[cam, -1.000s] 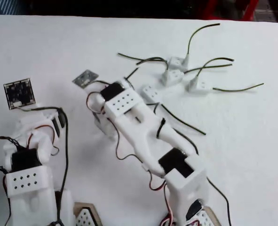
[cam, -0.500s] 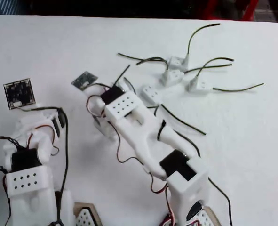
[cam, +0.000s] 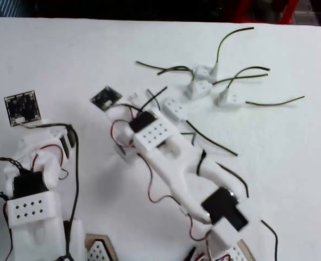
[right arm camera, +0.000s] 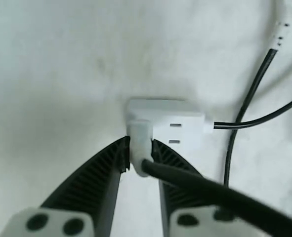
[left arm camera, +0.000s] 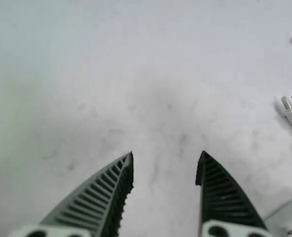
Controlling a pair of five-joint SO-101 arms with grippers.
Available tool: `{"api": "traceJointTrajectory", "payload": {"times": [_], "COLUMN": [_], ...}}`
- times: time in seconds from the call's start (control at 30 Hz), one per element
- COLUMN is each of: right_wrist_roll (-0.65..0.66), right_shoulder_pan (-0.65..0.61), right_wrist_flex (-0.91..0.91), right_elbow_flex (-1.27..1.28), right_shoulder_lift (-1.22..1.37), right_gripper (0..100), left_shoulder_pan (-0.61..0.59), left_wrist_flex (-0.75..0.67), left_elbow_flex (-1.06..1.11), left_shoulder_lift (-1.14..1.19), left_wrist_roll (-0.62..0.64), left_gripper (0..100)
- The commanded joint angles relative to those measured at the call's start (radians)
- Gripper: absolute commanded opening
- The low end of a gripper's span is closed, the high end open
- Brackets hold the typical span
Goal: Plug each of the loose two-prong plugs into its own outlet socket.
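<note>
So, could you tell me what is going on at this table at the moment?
The right pincer is shut on a white plug, holding it against a white outlet socket; whether its prongs are seated is hidden. The left pincer hangs open over bare table. Other white pieces with wires lie farther back.

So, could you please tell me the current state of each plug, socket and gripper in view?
White plastic socket block, resting on the white table, two slots uncovered.
White plug with black cord, gripped, touching the socket block; seating not visible.
Right gripper, shut on that plug.
Loose white two-prong plug, unplugged, on the table.
Left gripper, open over bare table.
</note>
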Motion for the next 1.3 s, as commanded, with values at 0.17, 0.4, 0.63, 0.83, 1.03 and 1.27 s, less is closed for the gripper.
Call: {"api": "traceJointTrajectory", "payload": {"times": [0.17, 0.4, 0.63, 0.83, 1.03, 1.27], "right_wrist_roll": [0.002, 0.002, 0.003, 0.002, 0.002, 0.002], "right_shoulder_pan": [0.016, 0.015, -0.019, -0.018, -0.016, 0.042], "right_wrist_flex": [-0.217, -0.194, -0.189, -0.090, 0.070, 0.156], "right_elbow_flex": [0.158, 0.164, 0.137, 0.038, -0.080, -0.155], "right_shoulder_lift": [-0.039, -0.038, 0.038, 0.062, -0.120, -0.360], "right_gripper": [1.6, 1.6, 1.6, 1.6, 1.6, 1.6], "left_shoulder_pan": [-0.012, -0.012, -0.012, -0.012, -0.012, -0.012], "left_wrist_flex": [-0.023, -0.023, -0.023, -0.023, -0.023, -0.023], "left_elbow_flex": [-0.005, -0.005, -0.003, -0.003, -0.003, -0.003], "left_shoulder_lift": [-0.022, -0.022, -0.022, -0.022, -0.022, -0.021], "left_wrist_roll": [0.006, 0.006, 0.006, 0.006, 0.006, 0.006], "left_gripper": [21, 21, 21, 21, 21, 21]}}
